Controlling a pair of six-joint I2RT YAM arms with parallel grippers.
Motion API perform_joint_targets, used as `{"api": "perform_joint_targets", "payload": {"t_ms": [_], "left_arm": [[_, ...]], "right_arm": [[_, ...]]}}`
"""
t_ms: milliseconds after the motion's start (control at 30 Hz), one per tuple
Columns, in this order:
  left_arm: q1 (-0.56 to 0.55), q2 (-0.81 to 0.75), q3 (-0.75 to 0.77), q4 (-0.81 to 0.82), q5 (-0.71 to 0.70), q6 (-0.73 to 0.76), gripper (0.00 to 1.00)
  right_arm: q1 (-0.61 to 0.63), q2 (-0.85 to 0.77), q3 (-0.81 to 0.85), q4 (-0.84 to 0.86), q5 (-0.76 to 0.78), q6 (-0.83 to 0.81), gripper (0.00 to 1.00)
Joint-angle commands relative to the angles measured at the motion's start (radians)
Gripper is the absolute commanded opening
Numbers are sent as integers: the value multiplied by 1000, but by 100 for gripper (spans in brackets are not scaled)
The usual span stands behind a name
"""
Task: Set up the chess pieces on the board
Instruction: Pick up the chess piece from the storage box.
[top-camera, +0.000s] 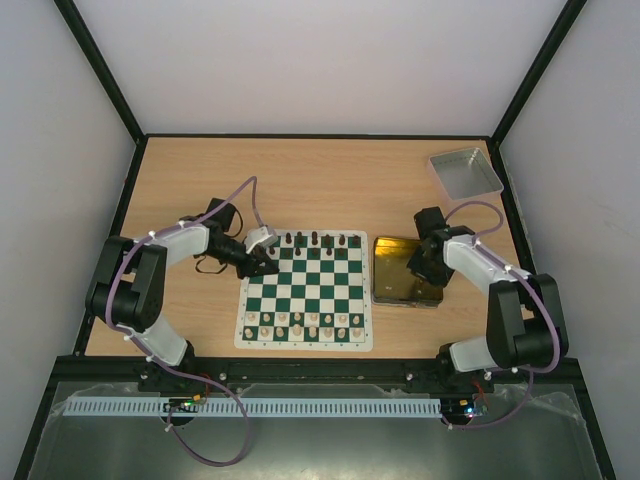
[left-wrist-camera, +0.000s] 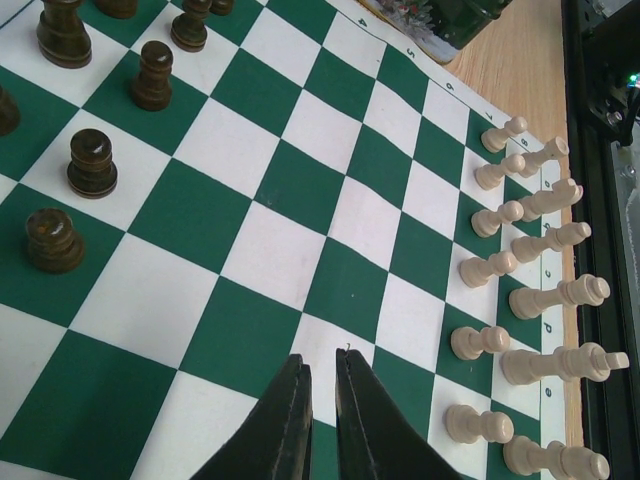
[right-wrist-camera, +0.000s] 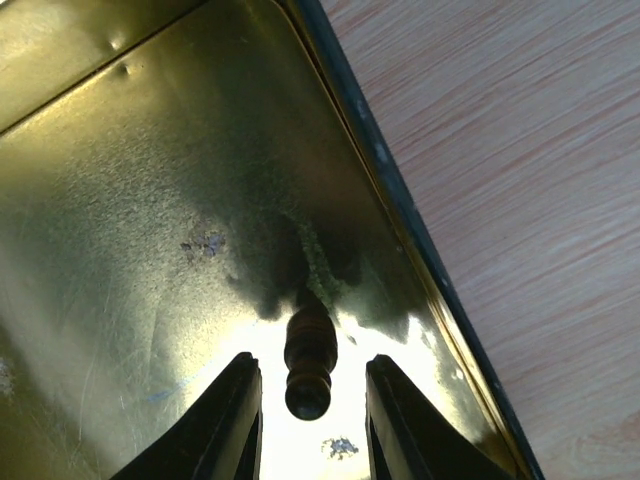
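The board (top-camera: 305, 290) lies in the middle of the table. Dark chess pieces (top-camera: 316, 240) stand along its far rows, and several show upright in the left wrist view (left-wrist-camera: 92, 162). One dark piece (right-wrist-camera: 308, 365) lies inside the gold tin (right-wrist-camera: 120, 230), between the fingers of my right gripper (right-wrist-camera: 310, 385), which is open and not touching it. My left gripper (left-wrist-camera: 320, 368) hovers over bare squares of the board (left-wrist-camera: 290, 250). Its fingers are nearly together with nothing between them. From above, the left gripper (top-camera: 268, 262) is at the board's far left corner and the right gripper (top-camera: 418, 268) is over the tin (top-camera: 400, 290).
Cream pieces (top-camera: 305, 322) fill the board's two near rows, also seen in the left wrist view (left-wrist-camera: 520, 245). A grey tray (top-camera: 465, 172) sits at the far right corner. Black frame posts and white walls enclose the table.
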Motion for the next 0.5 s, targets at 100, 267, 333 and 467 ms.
{"api": "perform_joint_targets", "payload": {"t_ms": [100,267,333,467], "left_arm": [[-6,7,19,-19,17,31,11],[-8,9,20,-20,16,32,11],[-10,9,20,-22,15,33,10],[-12,7,19,-22,14,36,11]], "right_arm": [[-11,41,-8,50,-8,2,23],[-15,41,-7,54,0,2,10],[-16,41,-11,53,-1,1,9],[-17,42,-17,56,-7,0,3]]}}
